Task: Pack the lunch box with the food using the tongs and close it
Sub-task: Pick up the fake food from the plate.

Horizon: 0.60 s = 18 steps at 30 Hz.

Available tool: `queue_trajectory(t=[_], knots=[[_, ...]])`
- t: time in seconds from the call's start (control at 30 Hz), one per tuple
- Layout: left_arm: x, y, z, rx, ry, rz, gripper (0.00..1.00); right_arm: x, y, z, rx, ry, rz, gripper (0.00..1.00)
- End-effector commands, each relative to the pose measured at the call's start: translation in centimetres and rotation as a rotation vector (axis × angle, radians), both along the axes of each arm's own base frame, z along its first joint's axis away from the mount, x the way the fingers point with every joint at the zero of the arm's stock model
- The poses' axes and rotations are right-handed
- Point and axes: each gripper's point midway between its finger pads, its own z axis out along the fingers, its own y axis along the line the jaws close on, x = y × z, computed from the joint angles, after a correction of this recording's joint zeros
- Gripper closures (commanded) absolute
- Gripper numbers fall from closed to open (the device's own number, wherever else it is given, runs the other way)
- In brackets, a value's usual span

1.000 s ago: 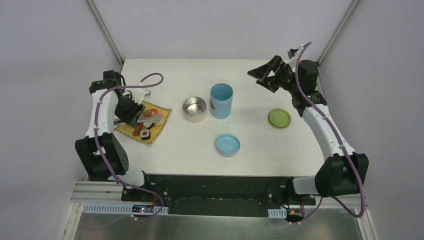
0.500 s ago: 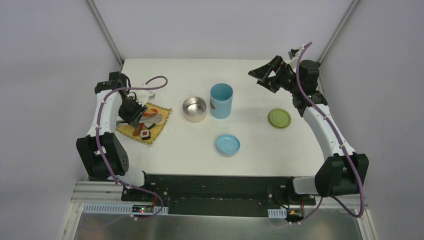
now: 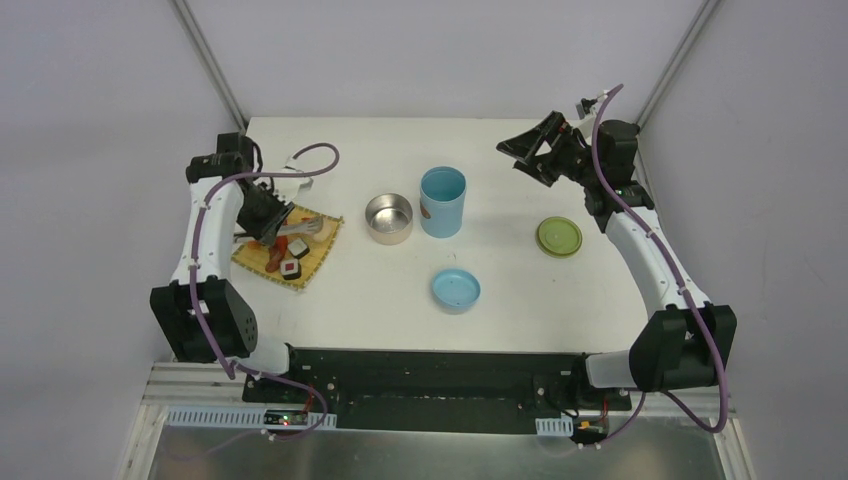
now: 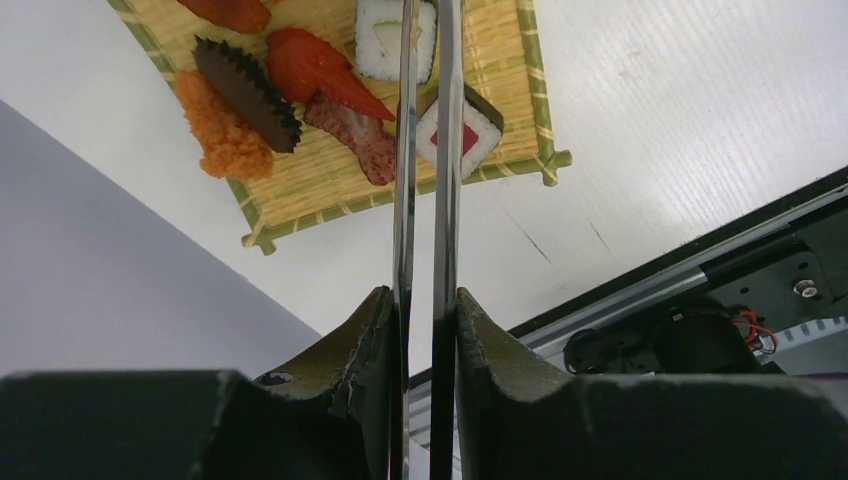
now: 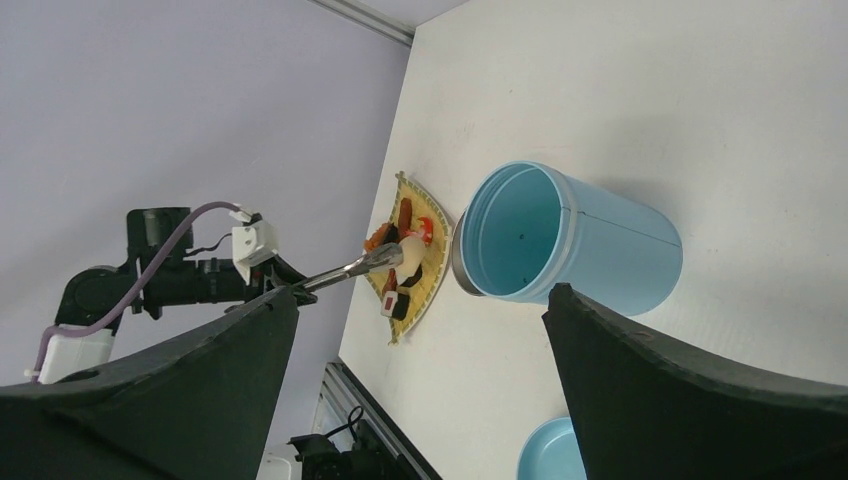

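Table (image 3: 520, 300), mat (image 3: 320, 246), steel bowl (image 3: 389, 218), blue cylinder (image 3: 443, 205), green lid (image 3: 559, 237), blue lid (image 3: 456, 290)

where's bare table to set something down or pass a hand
Bare: the front strip between the mat and blue lid, the stretch between blue lid and green lid, and the back edge behind bowl and cup. Crowded: the mat, with food and tongs over it.

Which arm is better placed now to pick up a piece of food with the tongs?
Left. The left jaws grip the tongs, which reach over the food on the mat. The right jaws stand open and empty, far from the mat.
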Motion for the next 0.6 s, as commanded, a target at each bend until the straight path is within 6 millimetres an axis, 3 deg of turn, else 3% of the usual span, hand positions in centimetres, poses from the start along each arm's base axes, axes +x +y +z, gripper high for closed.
queue_trajectory(t=[0.0,0.3,0.57], knots=[[-0.5,-2.3,4.6,-0.005,-0.098,-0.058,0.87,0.1,0.0,2.5,0.015,-0.069,0.014,0.01],[1.9,-7.7,8.6,-0.014,-0.21,-0.152,0.87,0.1,-0.4,2.6,0.014,-0.072,0.006,0.01],[4.6,-11.0,8.2,0.032,-0.241,-0.225,0.86,0.2,-1.3,2.5,0.015,-0.073,-0.01,0.01]])
